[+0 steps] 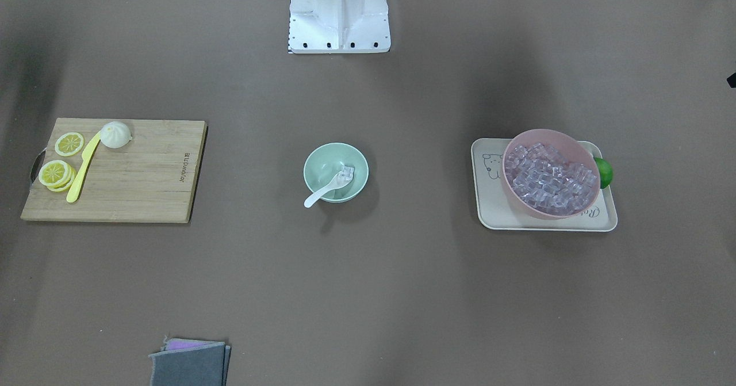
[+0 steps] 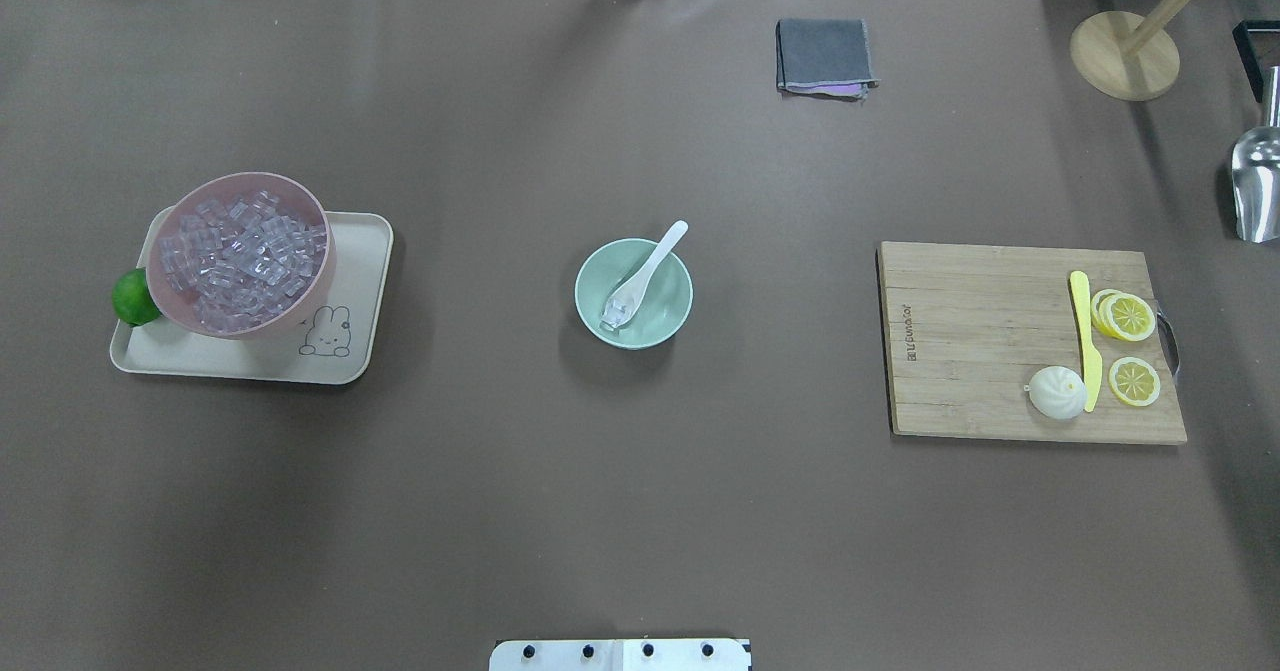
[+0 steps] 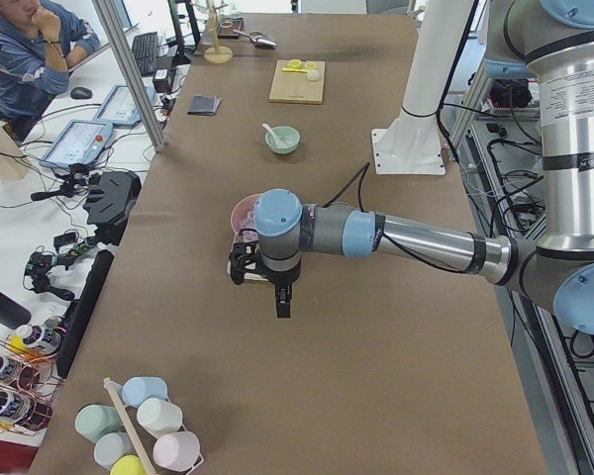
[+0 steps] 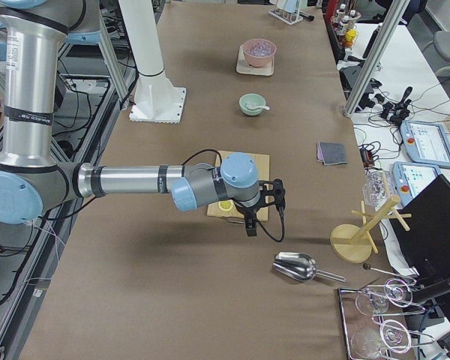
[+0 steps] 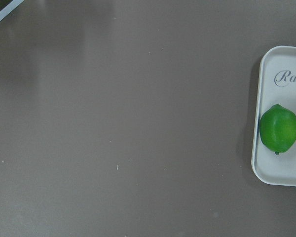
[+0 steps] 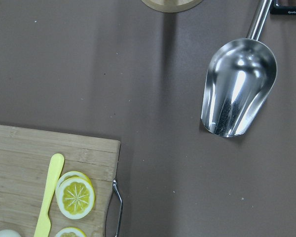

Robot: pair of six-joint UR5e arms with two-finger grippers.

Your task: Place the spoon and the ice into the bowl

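Spoon and ice are laid in the mint-green bowl, handle angled toward the robot's right. Left gripper and right gripper are parked well away at the counter's ends; whether either is apart or together cannot be told.

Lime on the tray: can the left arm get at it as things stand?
Probably yes. The lime lies uncovered at the tray's outer end, beside the pink bowl, and the left gripper hangs over the table just past that end, with nothing between.

Grey script starting "Rab", cut off at the picture's edge, on the cream tray. Short dark brand print near one short end of the bamboo cutting board, too small to read.
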